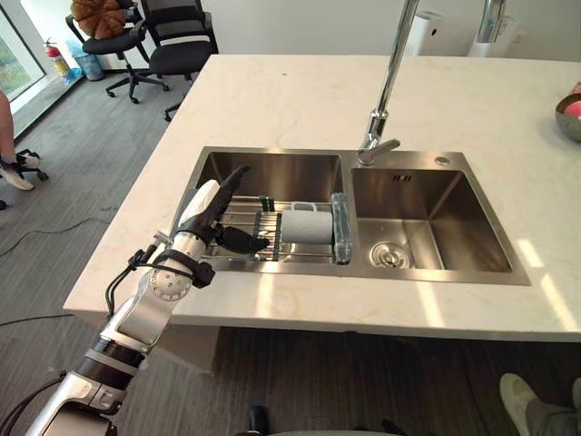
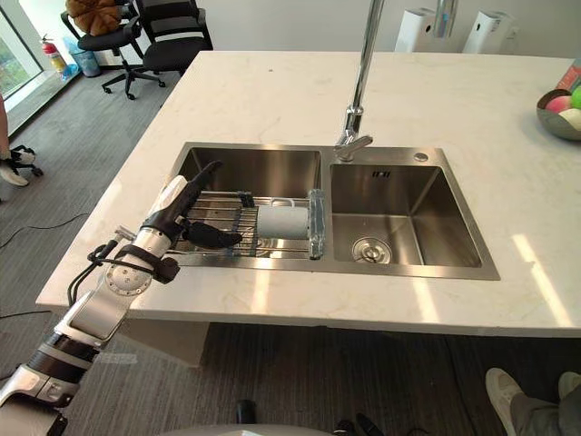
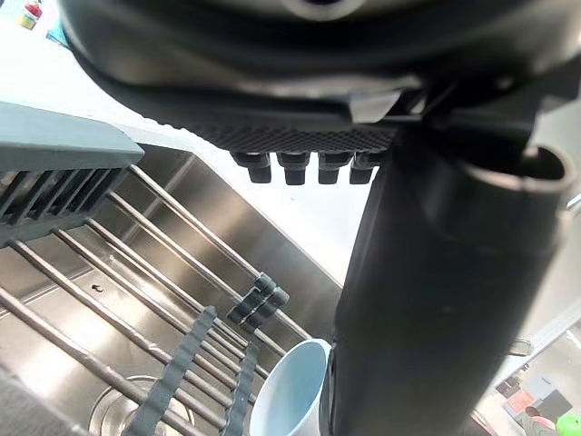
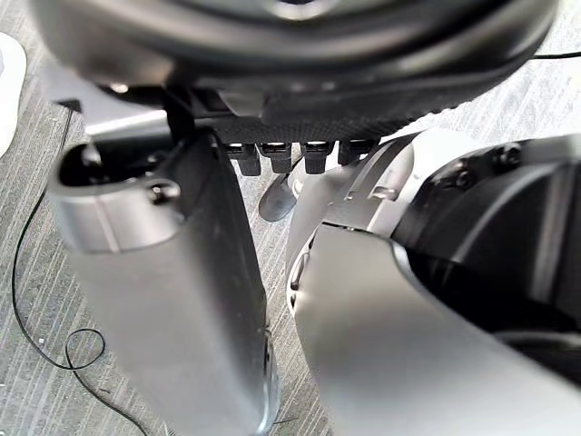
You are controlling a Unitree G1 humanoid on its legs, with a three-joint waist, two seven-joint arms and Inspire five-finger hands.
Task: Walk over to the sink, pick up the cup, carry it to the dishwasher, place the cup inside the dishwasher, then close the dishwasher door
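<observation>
Location: a white, straight-sided ceramic cup [image 1: 306, 224] lies on its side on a wire dish rack of steel rods [image 1: 238, 212]. The rack spans the left basin of the stainless-steel double sink [image 1: 272, 154], which is set in a pale stone countertop [image 1: 300, 100]. The cup's loop handle is turned upward. In the left wrist view its open mouth appears to face the hand.

Left hand [image 1: 207, 207]: positioned over the rack, to the left of the cup. Fingers extended toward the far side and thumb reaching right toward the cup. It is spread wide and has hold of nothing. The thumb tip stops just short of the cup; no contact is evident.

Right hand [image 4: 163, 291]: hangs low over grey carpet, fingers apparently straight, carrying nothing.

Handling assessment: the cup is judged rigid, light to moderate in weight, glazed and therefore slick, possibly wet. It is breakable if dropped onto the steel. Lying on rods, it may roll when nudged.

Recommended hold: wrap the body, thumb on the near side and fingers on the far side, clear of the handle. Alternatively pinch the rim, thumb inside the mouth. The body wrap is judged the more secure for carrying.

Status: pick-up not yet made.
</observation>
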